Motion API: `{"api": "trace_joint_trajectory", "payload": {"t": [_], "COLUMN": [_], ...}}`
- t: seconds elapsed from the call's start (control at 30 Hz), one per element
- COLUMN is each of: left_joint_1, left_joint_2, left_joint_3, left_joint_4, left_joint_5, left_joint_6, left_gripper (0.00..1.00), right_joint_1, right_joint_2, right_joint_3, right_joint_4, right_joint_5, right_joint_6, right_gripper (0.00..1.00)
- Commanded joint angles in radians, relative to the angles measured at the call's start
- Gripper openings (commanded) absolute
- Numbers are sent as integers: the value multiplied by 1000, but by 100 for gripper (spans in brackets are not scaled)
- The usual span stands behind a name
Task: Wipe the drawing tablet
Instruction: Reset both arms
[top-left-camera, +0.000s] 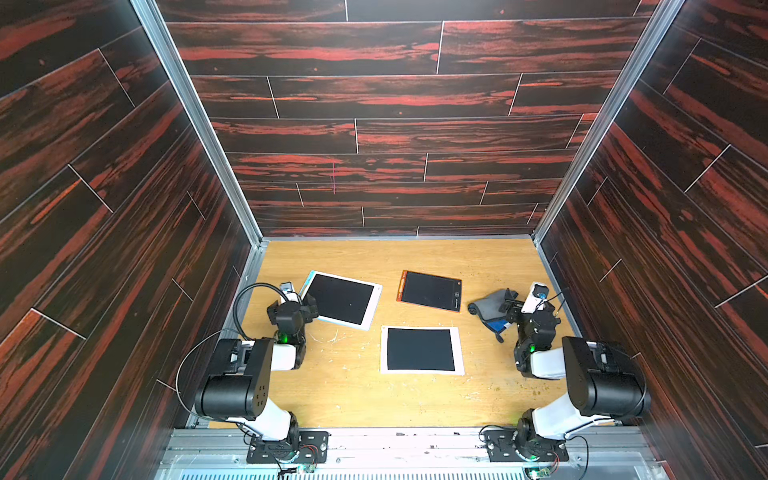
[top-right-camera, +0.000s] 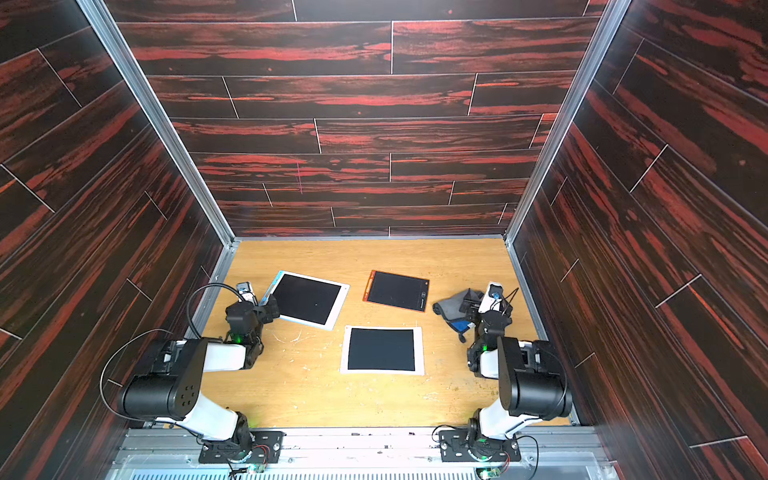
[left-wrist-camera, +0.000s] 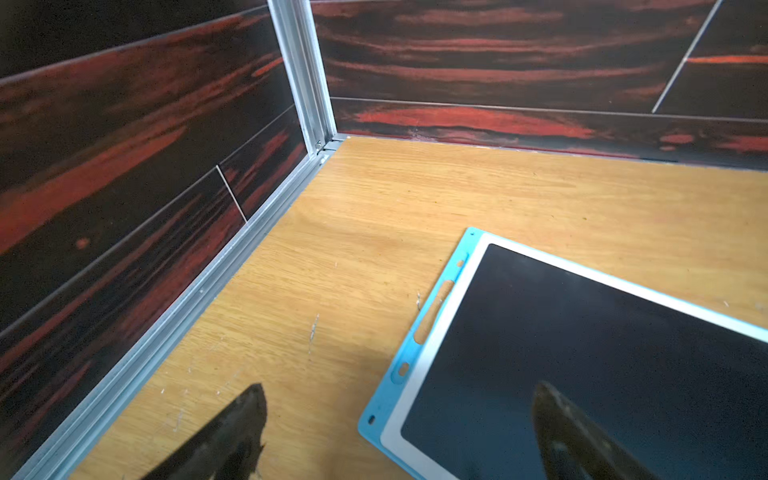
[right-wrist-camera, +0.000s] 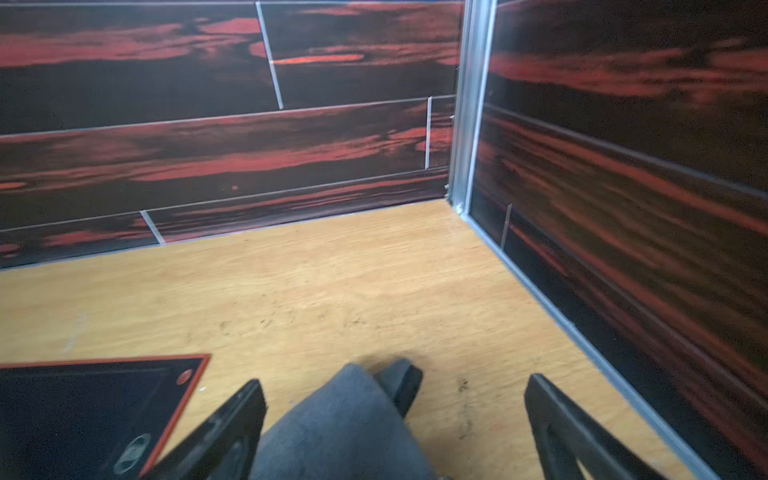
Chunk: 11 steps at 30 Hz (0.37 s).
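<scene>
Light wood table (top-left-camera: 345, 395), scratched, boxed in by dark red-streaked plank walls (top-left-camera: 374, 137) on aluminium posts (top-left-camera: 195, 120). Tablets lie flat and apart: blue-edged tablet (top-left-camera: 343, 299) far left, orange tablet (top-left-camera: 431, 290) far centre, white tablet (top-left-camera: 421, 350) near centre. Grey cloth (top-left-camera: 488, 305) at right. Left claw (left-wrist-camera: 399, 388) spread wide over the blue-edged tablet's corner. Right claw (right-wrist-camera: 395, 379) spread wide, straddling the cloth, not clamped.

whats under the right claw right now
A crumpled grey cloth lies on the wooden table beneath the right claw, between its wide-open jaws and not gripped. Whatever the cloth itself covers cannot be seen.
</scene>
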Motion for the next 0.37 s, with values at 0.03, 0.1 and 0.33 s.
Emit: {"api": "trace_joint_trajectory", "payload": {"t": [0.03, 0.1, 0.33], "left_joint_1": [2, 3, 2], "left_joint_2": [-26, -24, -26], "left_joint_3": [11, 11, 11], "left_joint_4": [-63, -60, -62], "left_joint_5": [24, 22, 23], "left_joint_6": [-18, -18, -18], "left_gripper": [100, 100, 100], "right_joint_1": [1, 4, 7], "right_joint_2": [-6, 0, -2], "right_joint_3": [-4, 5, -3], "right_joint_4": [-51, -62, -45], "right_joint_5": [-48, -51, -54], "right_joint_6": [29, 25, 21], "right_gripper": [99, 99, 99]}}
